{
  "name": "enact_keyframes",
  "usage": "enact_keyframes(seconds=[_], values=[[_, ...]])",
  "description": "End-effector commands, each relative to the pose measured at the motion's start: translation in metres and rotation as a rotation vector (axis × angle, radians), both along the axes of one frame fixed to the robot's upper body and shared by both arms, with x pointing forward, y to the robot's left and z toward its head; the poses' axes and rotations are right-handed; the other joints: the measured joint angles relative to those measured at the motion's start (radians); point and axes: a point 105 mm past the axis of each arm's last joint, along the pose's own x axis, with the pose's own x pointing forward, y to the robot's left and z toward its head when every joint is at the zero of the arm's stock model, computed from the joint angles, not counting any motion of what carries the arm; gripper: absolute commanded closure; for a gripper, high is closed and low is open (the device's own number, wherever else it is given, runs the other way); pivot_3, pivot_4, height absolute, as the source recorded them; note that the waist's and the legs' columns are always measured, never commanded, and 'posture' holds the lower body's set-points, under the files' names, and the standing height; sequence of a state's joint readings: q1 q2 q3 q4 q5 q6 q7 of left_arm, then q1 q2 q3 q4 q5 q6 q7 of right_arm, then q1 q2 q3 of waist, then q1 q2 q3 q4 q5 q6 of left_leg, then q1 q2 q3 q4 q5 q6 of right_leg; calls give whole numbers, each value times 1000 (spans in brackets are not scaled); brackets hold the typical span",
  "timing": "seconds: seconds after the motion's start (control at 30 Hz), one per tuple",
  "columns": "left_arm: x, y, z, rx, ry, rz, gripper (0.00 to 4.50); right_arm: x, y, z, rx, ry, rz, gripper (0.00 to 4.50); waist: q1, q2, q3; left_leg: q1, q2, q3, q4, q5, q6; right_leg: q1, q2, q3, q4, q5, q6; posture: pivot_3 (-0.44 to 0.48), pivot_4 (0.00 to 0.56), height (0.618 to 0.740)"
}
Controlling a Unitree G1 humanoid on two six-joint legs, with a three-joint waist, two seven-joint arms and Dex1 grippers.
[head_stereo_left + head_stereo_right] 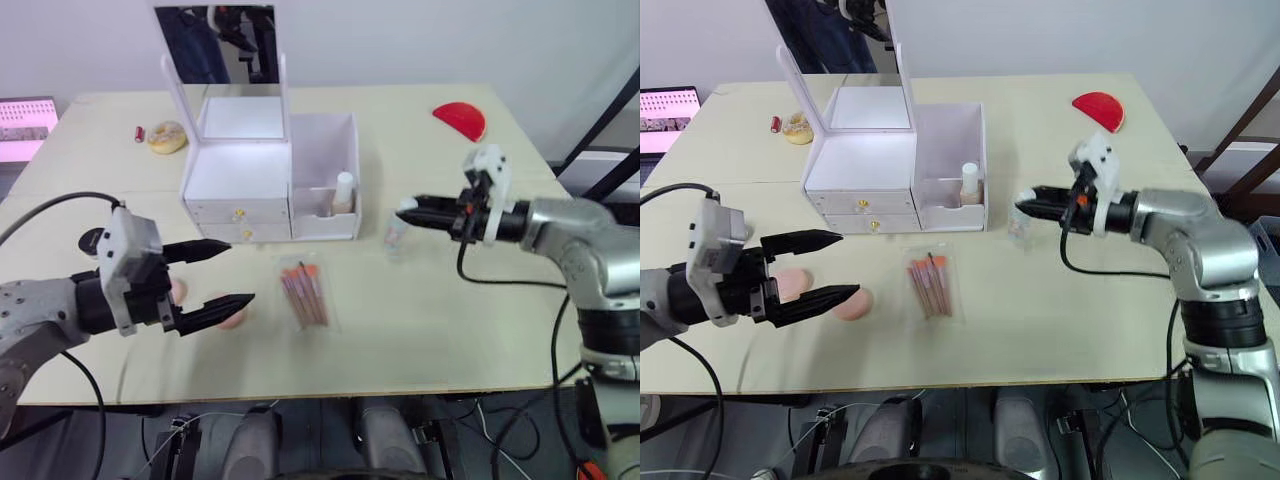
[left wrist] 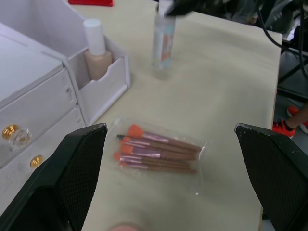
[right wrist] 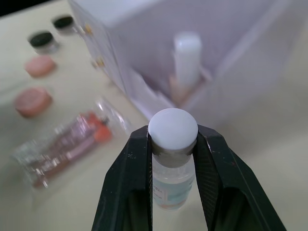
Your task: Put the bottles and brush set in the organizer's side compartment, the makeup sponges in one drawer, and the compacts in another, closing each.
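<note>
White plastic anchors our scene: the organizer (image 1: 268,175), both drawers shut, its mirror upright. In its side compartment (image 1: 325,165) we see the beige foundation bottle (image 1: 343,193) standing. Our right gripper (image 3: 172,144) clenches the clear bottle (image 3: 172,159) at its cap, upright just right of the organizer. The brush set (image 1: 305,293) lies flat in front of the organizer. Our left gripper (image 1: 222,273) hangs released, front-left of the organizer, over two makeup sponges (image 1: 852,303). Two compacts (image 3: 42,39) sit left of the organizer; a red case (image 1: 461,119) lies far right.
</note>
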State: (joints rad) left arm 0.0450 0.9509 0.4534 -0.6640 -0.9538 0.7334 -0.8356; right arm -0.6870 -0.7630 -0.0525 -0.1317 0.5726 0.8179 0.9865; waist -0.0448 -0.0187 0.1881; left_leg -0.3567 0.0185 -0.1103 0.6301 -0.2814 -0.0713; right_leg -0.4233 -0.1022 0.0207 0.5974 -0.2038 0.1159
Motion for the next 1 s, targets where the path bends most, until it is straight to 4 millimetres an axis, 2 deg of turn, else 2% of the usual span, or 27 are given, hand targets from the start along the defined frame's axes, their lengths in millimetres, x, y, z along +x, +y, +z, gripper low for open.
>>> enact_keyframes(seconds=[0.03,0.23,0.37,0.63,0.77,1.0], values=[[4,6,6,7,-37,18,0,-9,37,40,59,-91,136,3813,-1,0,0,0,0,0,0,0,0,0,0,0,0,0,0,0,150,739],[4,1,2,-12,-31,4,0,19,72,59,64,-142,124,3813,4,-1,0,-1,0,0,0,0,0,0,0,0,-1,0,0,0,150,739],[3,-1,2,-18,-31,4,0,33,87,60,19,-163,152,3813,2,0,0,-3,0,0,0,0,0,-1,0,0,-1,0,0,0,150,739],[2,-1,3,-20,-36,13,0,55,106,36,-86,-156,188,3813,-2,0,0,-2,0,0,-1,0,0,-2,0,0,-1,0,0,0,150,739],[0,-3,3,-24,-38,20,0,65,113,16,-133,-137,181,3813,-2,0,0,-2,0,0,-1,0,0,-2,0,0,0,0,0,0,150,739],[-2,-2,4,-27,-42,34,0,73,118,-7,-205,-132,189,3813,-1,0,0,-2,0,-1,-1,0,0,-2,0,0,0,0,0,0,150,739]])
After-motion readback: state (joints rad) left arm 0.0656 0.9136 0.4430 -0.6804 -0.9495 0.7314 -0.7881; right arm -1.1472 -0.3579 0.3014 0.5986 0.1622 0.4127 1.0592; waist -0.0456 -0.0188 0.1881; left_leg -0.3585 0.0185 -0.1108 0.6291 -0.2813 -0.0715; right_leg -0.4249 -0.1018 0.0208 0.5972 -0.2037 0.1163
